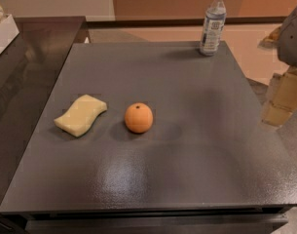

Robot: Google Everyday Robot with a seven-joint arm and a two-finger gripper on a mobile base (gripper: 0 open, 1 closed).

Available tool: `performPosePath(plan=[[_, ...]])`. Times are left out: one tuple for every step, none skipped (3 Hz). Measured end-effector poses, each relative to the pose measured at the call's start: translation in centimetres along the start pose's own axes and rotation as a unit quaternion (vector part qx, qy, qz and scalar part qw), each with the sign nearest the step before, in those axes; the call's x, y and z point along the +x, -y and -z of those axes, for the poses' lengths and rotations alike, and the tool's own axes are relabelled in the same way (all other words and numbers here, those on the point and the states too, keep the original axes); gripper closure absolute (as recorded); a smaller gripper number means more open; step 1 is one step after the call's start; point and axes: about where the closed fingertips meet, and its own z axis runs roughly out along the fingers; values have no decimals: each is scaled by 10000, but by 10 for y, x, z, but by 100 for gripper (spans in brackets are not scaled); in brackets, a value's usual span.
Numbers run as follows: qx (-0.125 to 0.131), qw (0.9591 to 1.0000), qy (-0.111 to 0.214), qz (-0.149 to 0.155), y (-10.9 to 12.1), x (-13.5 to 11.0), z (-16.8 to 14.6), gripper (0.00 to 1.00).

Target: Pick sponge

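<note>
Three things on the table (196,150): a sponge (81,115), an orange (139,117) and a water bottle (213,22).
Sponge: pale yellow and wavy-edged, lying flat just left of the orange and not touching it. Its underside is hidden.
Orange: round, with a dark dot on top, sitting left of the table's middle.
Water bottle: upright with a white cap, well behind the orange and to its right, at the table's far edge. Its label is too blurred to read.
Gripper (282,100): far to the right of the orange, beyond the table's right edge. It shows as pale yellowish blocks under a grey piece cut off by the frame. It is well apart from the sponge. How far it is open, or whether it has hold of anything, cannot be told.
Dark counter (26,72): left of the orange, beside the table.
White object (3,33): on that counter, far behind the orange, cut off and unidentifiable.
</note>
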Motion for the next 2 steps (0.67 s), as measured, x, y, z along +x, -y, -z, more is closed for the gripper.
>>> performPosePath(plan=[[1, 10000, 0, 0, 0, 0, 0, 0], [-25, 9998, 191, 37, 2, -9, -1, 0]])
